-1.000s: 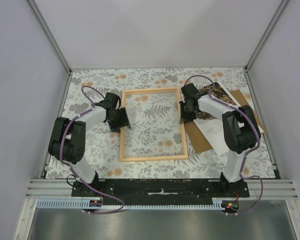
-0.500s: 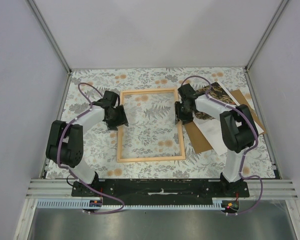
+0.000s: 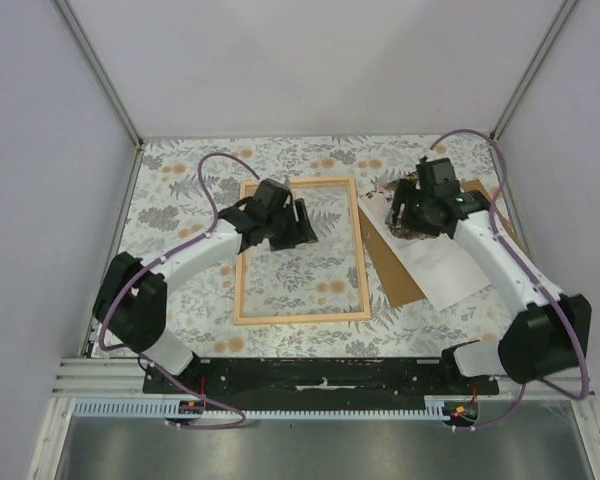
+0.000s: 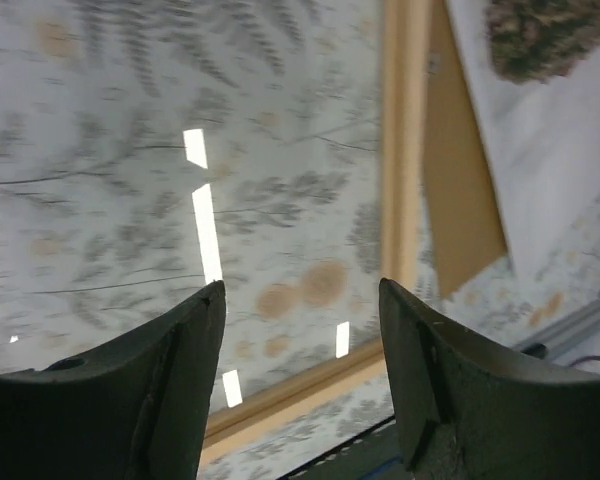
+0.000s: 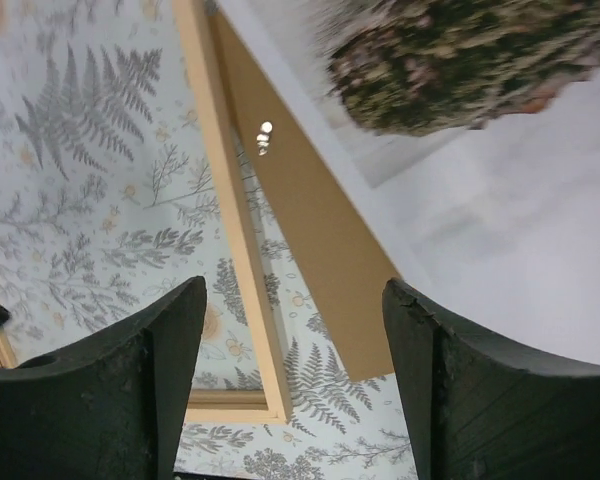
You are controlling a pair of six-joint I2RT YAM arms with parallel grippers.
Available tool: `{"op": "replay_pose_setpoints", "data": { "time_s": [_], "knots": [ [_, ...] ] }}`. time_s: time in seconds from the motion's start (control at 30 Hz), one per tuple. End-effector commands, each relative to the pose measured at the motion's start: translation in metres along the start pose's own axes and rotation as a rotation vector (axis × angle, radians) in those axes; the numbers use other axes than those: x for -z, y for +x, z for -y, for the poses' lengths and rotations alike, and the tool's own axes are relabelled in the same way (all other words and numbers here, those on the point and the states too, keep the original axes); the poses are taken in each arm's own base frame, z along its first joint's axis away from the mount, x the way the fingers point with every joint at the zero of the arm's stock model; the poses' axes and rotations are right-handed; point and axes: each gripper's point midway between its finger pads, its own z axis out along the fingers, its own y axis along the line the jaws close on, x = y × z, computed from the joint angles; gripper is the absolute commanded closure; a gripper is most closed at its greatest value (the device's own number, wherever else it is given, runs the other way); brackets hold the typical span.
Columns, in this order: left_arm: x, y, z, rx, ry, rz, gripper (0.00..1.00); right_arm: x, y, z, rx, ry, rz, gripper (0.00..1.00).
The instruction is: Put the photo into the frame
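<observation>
Two empty grippers, jaws apart: left gripper (image 3: 302,222) over wooden frame (image 3: 300,317); right gripper (image 3: 405,212) over photo (image 3: 435,262), lying on brown backing board (image 3: 395,275) just beside frame. Risk: creasing thin paper, or pinching board along with print.

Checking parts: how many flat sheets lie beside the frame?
2: the photo and the brown backing board beneath it, both right of the frame. Others may hide underneath.

Walls (image 3: 310,60): plain pale grey panels closed in the back and both sides.
Corner posts (image 3: 100,70): slim aluminium, slanting up from the rear corners.
Surface (image 3: 180,170): covered in grey fern and orange bloom print.
Near edge: aluminium rail (image 3: 100,375), dull metal sheet (image 3: 310,445) below.
Light: soft, even.
</observation>
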Motion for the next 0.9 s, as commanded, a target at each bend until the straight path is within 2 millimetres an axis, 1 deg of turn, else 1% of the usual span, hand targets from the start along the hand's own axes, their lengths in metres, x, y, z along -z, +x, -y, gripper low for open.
{"op": "replay_pose_setpoints", "data": {
  "time_s": [0.0, 0.03, 0.1, 0.13, 0.17, 0.23, 0.33, 0.37, 0.43, 0.47, 0.57, 0.6, 0.63, 0.83, 0.87],
  "knots": [
    [-0.005, 0.015, 0.108, 0.137, 0.273, 0.026, 0.31, 0.061, -0.01, 0.041, -0.119, 0.083, 0.135, 0.2],
    [-0.01, 0.028, 0.129, 0.134, 0.319, 0.016, 0.32, 0.076, -0.014, 0.047, -0.137, 0.091, 0.174, 0.2],
    [-0.018, 0.047, 0.162, 0.14, 0.381, 0.002, 0.32, 0.105, -0.018, 0.054, -0.156, 0.087, 0.244, 0.18],
    [-0.023, 0.056, 0.176, 0.148, 0.405, -0.009, 0.32, 0.116, -0.02, 0.057, -0.166, 0.09, 0.271, 0.18],
    [-0.026, 0.065, 0.193, 0.15, 0.449, -0.012, 0.32, 0.126, -0.02, 0.06, -0.173, 0.092, 0.292, 0.18],
    [-0.041, 0.088, 0.213, 0.179, 0.483, -0.052, 0.33, 0.143, -0.02, 0.061, -0.184, 0.083, 0.326, 0.17],
    [-0.058, 0.12, 0.238, 0.217, 0.535, -0.102, 0.34, 0.161, -0.017, 0.057, -0.182, 0.044, 0.352, 0.17],
    [-0.064, 0.129, 0.244, 0.221, 0.545, -0.112, 0.34, 0.166, -0.017, 0.055, -0.179, 0.031, 0.361, 0.17],
    [-0.073, 0.143, 0.253, 0.237, 0.566, -0.131, 0.34, 0.17, -0.014, 0.054, -0.174, 0.016, 0.361, 0.17],
    [-0.079, 0.151, 0.255, 0.248, 0.569, -0.145, 0.34, 0.171, -0.014, 0.053, -0.168, 0.013, 0.359, 0.17],
    [-0.087, 0.168, 0.265, 0.268, 0.6, -0.178, 0.34, 0.172, -0.011, 0.053, -0.157, 0.009, 0.355, 0.17],
    [-0.087, 0.17, 0.271, 0.267, 0.616, -0.181, 0.34, 0.172, -0.011, 0.052, -0.155, 0.005, 0.353, 0.16],
    [-0.091, 0.175, 0.271, 0.267, 0.611, -0.192, 0.34, 0.172, -0.011, 0.051, -0.153, -0.002, 0.353, 0.16],
    [-0.099, 0.195, 0.288, 0.265, 0.63, -0.234, 0.34, 0.169, -0.01, 0.051, -0.14, 0.0, 0.346, 0.16],
    [-0.102, 0.198, 0.288, 0.263, 0.619, -0.242, 0.34, 0.17, -0.01, 0.051, -0.138, -0.003, 0.347, 0.16]
  ]
}}
